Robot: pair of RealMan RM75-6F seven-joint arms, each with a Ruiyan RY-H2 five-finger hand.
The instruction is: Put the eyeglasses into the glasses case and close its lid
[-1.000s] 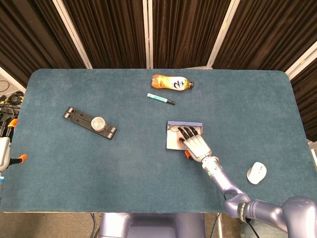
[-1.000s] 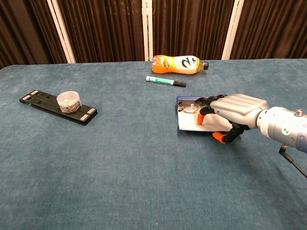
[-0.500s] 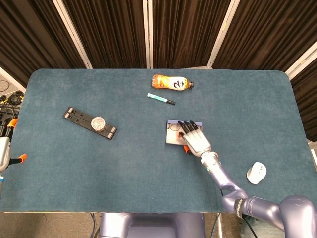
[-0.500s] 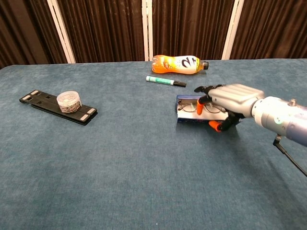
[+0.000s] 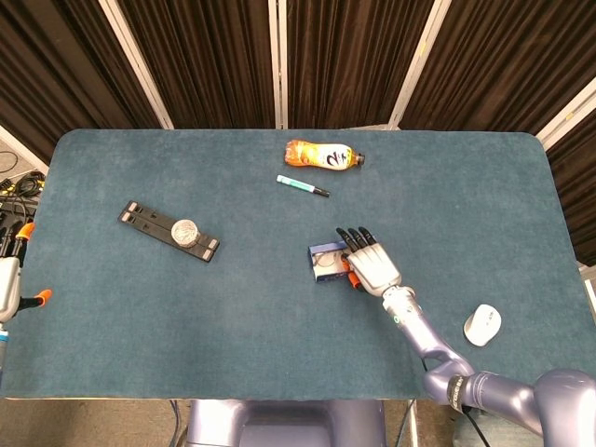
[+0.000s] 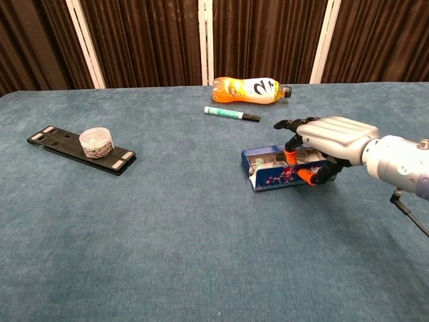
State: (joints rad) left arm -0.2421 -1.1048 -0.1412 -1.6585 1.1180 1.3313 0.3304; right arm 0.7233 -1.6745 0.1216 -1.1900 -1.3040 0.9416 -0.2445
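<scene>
The blue glasses case [image 6: 258,163] lies right of the table's middle, and the eyeglasses [image 6: 270,159] show inside it. Its patterned lid [image 6: 276,178] stands tilted up along the near side. My right hand [image 6: 330,142] reaches over the case from the right, with an orange-tipped finger behind the lid and the thumb on its front, so it pinches the lid. In the head view the case [image 5: 325,260] sits just left of that right hand [image 5: 372,265]. Only a sliver of my left hand [image 5: 7,284] shows at the far left edge, orange tips apart and holding nothing.
An orange drink bottle [image 6: 249,88] and a green marker [image 6: 230,114] lie behind the case. A black strip with a small round jar [image 6: 96,141] sits at the left. A white mouse [image 5: 482,324] rests near the front right edge.
The lid lay flat and open toward me a second ago; my right hand has lifted it up and swung it over toward the case, moving slightly back. The left hand has not moved.
</scene>
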